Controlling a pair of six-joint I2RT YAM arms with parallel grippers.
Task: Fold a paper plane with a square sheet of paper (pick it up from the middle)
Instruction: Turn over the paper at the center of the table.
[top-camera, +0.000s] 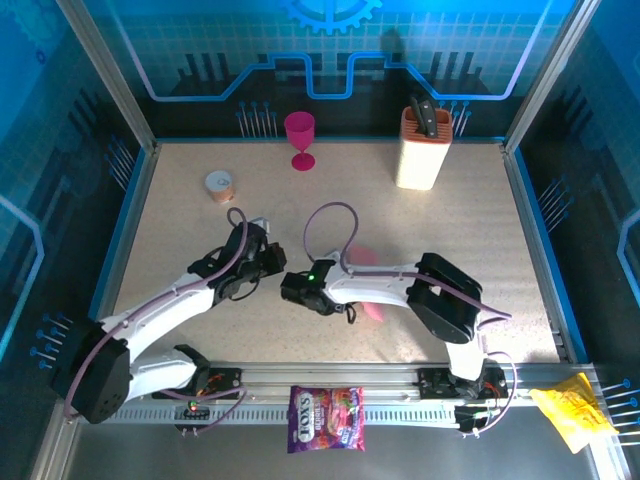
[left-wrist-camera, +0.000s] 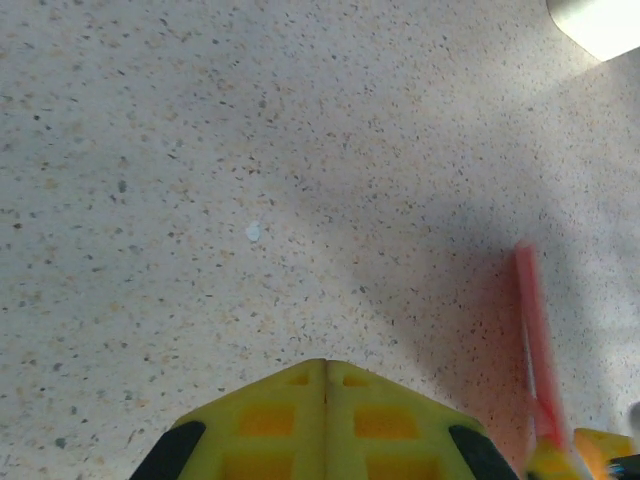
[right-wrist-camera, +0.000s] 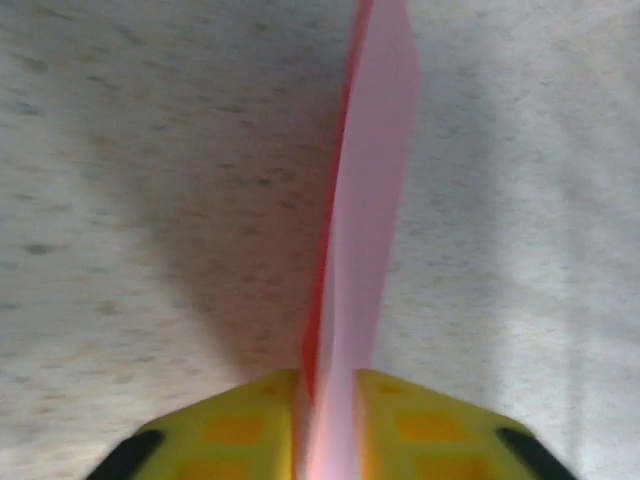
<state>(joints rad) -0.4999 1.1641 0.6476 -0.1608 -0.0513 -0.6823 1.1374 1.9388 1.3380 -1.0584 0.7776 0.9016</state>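
My right gripper (right-wrist-camera: 325, 400) pinches the pink paper (right-wrist-camera: 365, 200), held edge-on over the middle of the table (top-camera: 480, 230). My left gripper (left-wrist-camera: 325, 390) is closed and empty. I should hold the pinch square on the crease, so the layers don't slip apart.

Salmon-pink paper (right-wrist-camera: 365, 200): folded double, seemingly; upright on edge, pinched in right pincer (right-wrist-camera: 328, 390).

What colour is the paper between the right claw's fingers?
Plain salmon pink paper, no print; best seen in the right wrist view.
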